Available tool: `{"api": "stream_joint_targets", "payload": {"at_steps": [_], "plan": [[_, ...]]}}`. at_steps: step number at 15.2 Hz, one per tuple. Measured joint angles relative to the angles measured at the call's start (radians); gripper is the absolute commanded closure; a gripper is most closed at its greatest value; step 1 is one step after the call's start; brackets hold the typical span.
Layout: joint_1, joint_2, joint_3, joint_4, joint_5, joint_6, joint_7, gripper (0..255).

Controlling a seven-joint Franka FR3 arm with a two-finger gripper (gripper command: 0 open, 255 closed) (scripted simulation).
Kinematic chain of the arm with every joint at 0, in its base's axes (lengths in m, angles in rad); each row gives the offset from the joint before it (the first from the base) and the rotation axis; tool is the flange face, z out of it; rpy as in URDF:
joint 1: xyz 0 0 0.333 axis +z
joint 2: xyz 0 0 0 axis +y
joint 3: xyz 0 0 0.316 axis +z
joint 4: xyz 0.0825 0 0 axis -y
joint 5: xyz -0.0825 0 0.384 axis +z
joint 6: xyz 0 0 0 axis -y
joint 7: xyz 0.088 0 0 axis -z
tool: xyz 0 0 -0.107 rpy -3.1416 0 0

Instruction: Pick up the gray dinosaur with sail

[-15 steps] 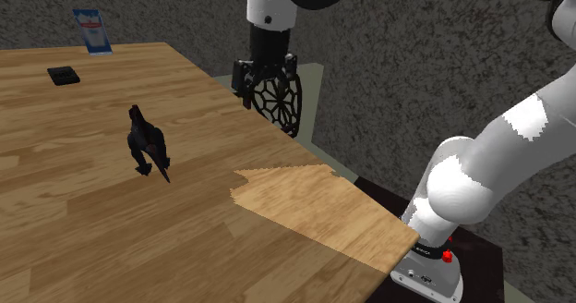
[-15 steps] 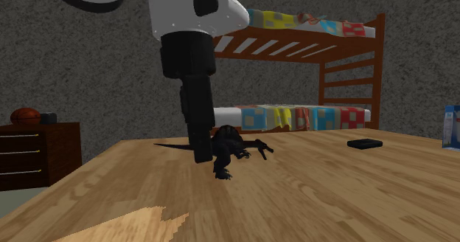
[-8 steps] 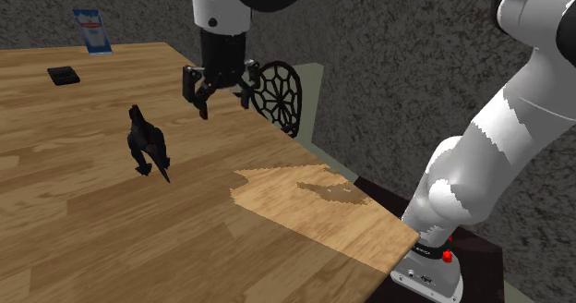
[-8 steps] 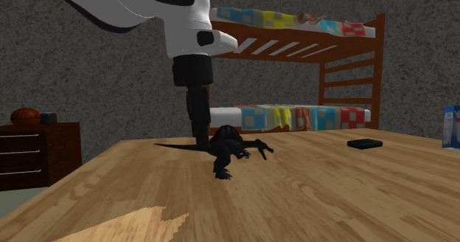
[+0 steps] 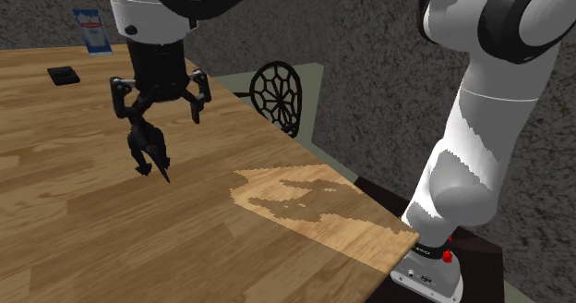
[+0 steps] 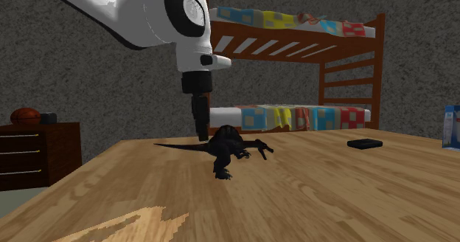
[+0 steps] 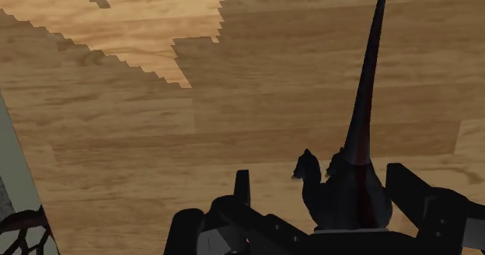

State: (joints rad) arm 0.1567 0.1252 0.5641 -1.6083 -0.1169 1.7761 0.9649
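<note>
Wooden table (image 5: 74, 218) bears dark dinosaur (image 5: 148, 150) beneath wide-open, empty gripper (image 5: 159, 115); small black box (image 5: 63, 75) well apart.

Matt dark dinosaur (image 5: 148, 150) on wood-grain table (image 5: 74, 232).
</note>
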Motion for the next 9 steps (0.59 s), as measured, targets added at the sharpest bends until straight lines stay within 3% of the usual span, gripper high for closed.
{"api": "stream_joint_targets", "payload": {"at_steps": [3, 9], "plan": [[0.054, 0.118, 0.014, 0.132, -0.062, -0.034, 0.069, 0], [0.058, 0.141, 0.011, 0.091, -0.076, 0.027, 0.085, 0]]}}
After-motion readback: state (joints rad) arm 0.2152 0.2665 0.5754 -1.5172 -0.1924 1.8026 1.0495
